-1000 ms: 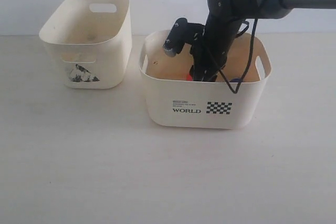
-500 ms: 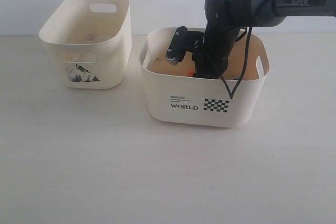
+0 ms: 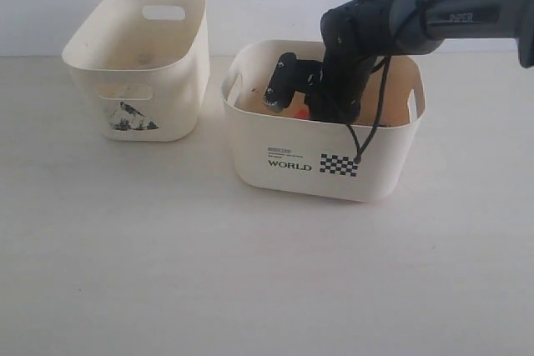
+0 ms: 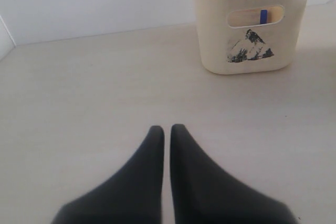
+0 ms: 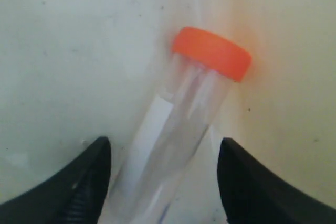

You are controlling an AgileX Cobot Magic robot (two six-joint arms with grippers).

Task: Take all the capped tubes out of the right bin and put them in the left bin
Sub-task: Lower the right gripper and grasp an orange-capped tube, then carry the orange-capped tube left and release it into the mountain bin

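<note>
Right gripper (image 5: 164, 148), spread wide, straddles the orange-capped tube (image 5: 181, 119)

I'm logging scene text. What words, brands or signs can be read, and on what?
"WORLD": on the right bin, front wall.
The small print above it: too small to read.
"PiPER": on the right arm, blurred.
The left bin bears only a dark picture.
</note>
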